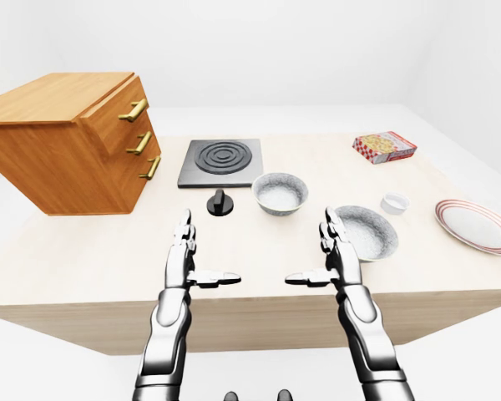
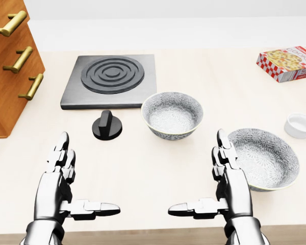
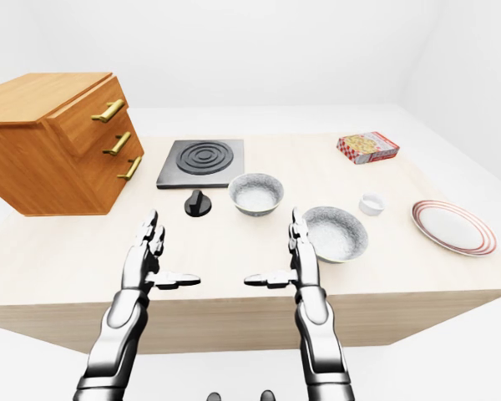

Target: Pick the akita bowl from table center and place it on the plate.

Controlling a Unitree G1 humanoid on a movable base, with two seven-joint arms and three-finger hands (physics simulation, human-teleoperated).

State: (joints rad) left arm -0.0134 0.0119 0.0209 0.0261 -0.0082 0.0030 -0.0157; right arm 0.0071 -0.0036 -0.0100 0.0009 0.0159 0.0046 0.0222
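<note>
Akita bowl [image 2: 172, 115] sat upright at bench [image 2: 143, 163] centre, just right of the stove knob [image 2: 107, 125]. A second patterned bowl [image 2: 265, 158] lay beside the right hand [image 2: 237, 191]. Plate [image 1: 476, 225] stood far right, bare. Left hand [image 2: 53, 189] and right hand were both empty, fingers spread apart. Bowl judged rigid, glazed, probably slippery and breakable; best pinched over the rim.
</note>
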